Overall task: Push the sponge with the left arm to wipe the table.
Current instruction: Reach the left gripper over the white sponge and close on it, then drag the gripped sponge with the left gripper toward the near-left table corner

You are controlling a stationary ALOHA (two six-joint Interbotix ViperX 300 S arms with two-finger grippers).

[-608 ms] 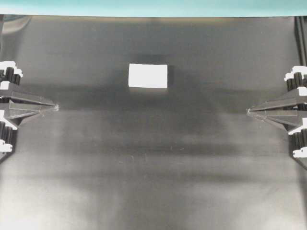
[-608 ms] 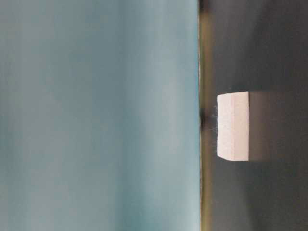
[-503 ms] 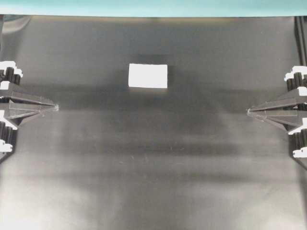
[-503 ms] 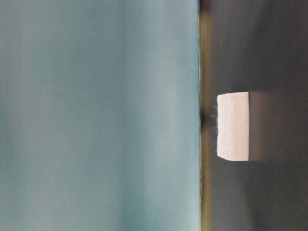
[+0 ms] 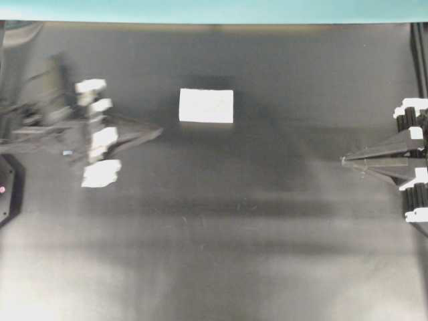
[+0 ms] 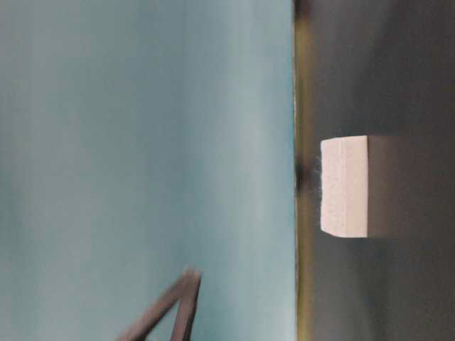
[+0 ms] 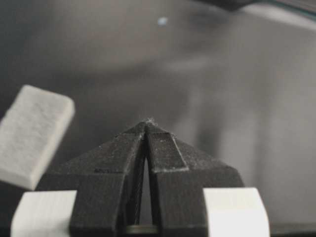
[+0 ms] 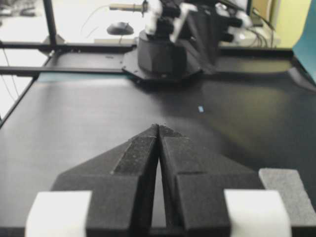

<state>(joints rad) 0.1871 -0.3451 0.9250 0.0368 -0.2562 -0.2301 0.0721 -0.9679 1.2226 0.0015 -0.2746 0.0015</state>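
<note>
The white sponge (image 5: 206, 105) lies flat on the black table (image 5: 221, 234), behind the middle. It also shows in the table-level view (image 6: 344, 186) and at the left of the left wrist view (image 7: 32, 136). My left gripper (image 5: 159, 132) is shut and empty, blurred by motion. Its tip is a short way left of the sponge and slightly nearer the front, apart from it. Its tip is in the left wrist view (image 7: 146, 123) and enters the table-level view (image 6: 178, 302). My right gripper (image 5: 344, 160) is shut and empty at the right edge; its tips meet in the right wrist view (image 8: 158, 126).
A teal strip (image 5: 214, 10) runs along the table's far edge. The left arm's base (image 8: 163, 54) stands at the far end in the right wrist view. A tiny pale speck (image 8: 201, 109) lies on the table near that base.
My left arm has swung out from the left edge toward the sponge, its tip now close to the sponge's left side. The sponge has not moved. The right gripper has shifted slightly.
</note>
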